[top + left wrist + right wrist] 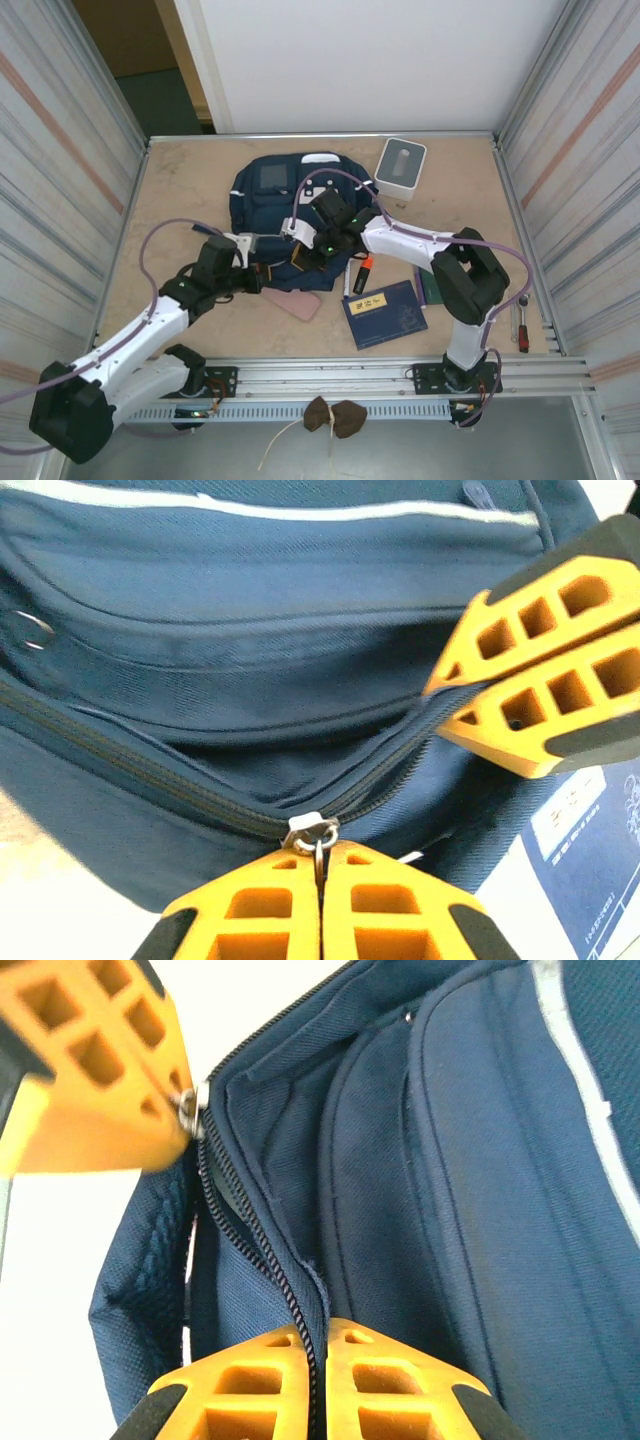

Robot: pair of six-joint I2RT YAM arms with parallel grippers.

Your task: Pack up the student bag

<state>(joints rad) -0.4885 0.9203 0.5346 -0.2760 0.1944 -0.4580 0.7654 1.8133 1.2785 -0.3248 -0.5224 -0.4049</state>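
Left gripper (322, 854) pinched shut on zipper pull (317, 832) of student bag (262, 205). Right gripper (318, 1338) clamps zipper edge (266, 1248). Table (185, 190) bare left of the bag.

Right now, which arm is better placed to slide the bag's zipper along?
Left. The left claw is shut on the zipper pull, so it can probably draw it along. The right claw is shut on the edge of the bag at the zipper teeth, which suits bracing the fabric.

Seemingly narrow slit into student bag (260, 205)
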